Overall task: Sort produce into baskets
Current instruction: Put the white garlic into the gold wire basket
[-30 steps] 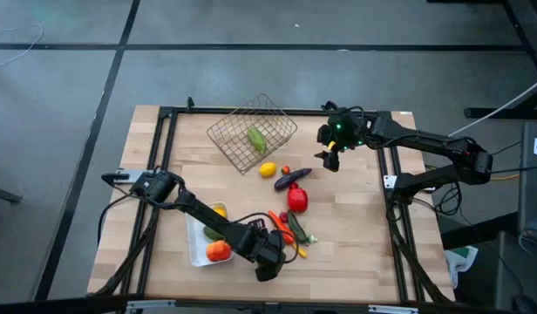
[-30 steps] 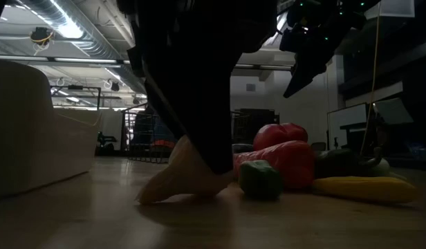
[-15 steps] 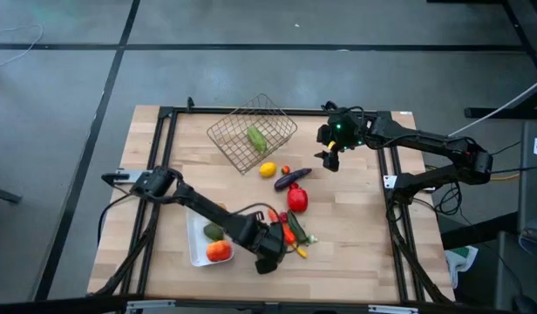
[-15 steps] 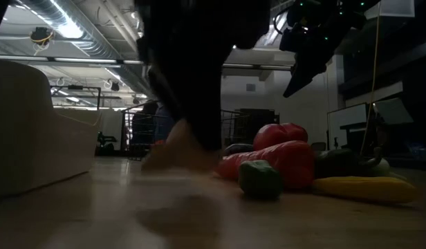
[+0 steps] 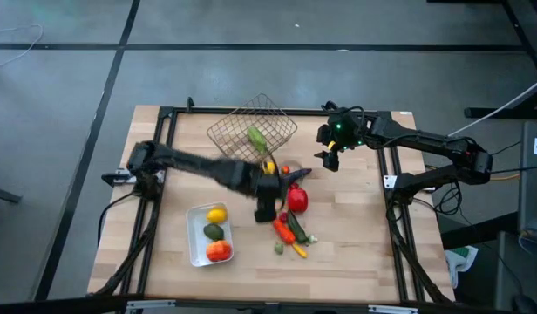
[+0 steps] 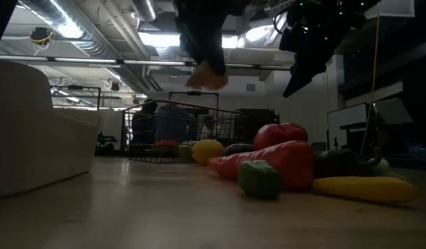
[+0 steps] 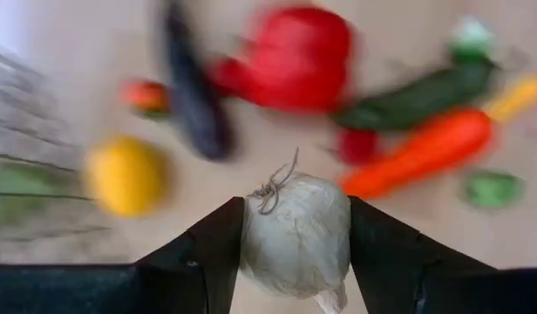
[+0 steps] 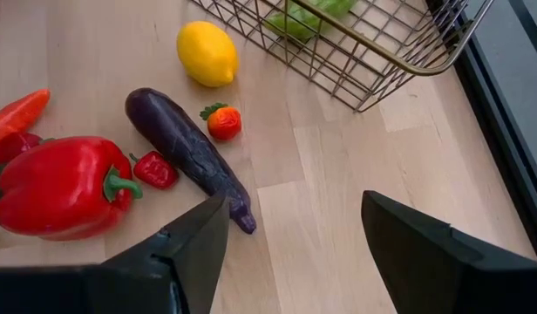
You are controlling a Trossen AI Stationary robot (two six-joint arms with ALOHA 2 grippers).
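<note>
My left gripper (image 5: 267,212) hangs above the middle of the table, shut on a pale garlic bulb (image 7: 295,235), which the low view shows high above the wood as the garlic (image 6: 206,75). Below it lie a red pepper (image 5: 296,199), an eggplant (image 5: 293,178), a carrot (image 5: 282,228) and a lemon (image 5: 268,169). The wire basket (image 5: 251,135) at the far side holds a green vegetable (image 5: 257,138). The white tray (image 5: 196,222) at the near left holds a lemon (image 5: 216,215), an avocado (image 5: 214,231) and an orange tomato (image 5: 219,251). My right gripper (image 5: 329,161) stands open at the far right. My left gripper pinches the garlic bulb by its two opposite sides (image 7: 251,235) between its two fingers (image 7: 212,249). The fingers come from above, slanting steeply down. The bulb is lifted clear of the table, its stringy tuft (image 7: 273,187) pointing away from the gripper.
Loose produce lies in a cluster right of the tray: cucumber (image 5: 296,228), a small green piece (image 5: 278,249), a yellow piece (image 5: 301,252). A small red-orange tomato (image 8: 223,122) sits beside the eggplant (image 8: 186,153). A black frame (image 5: 168,118) edges the table.
My left gripper has risen from the table near the tray's right side and swung toward the far edge, toward the wire basket. The garlic, which rested on the wood a second ago, has been lifted clear and carried along.
</note>
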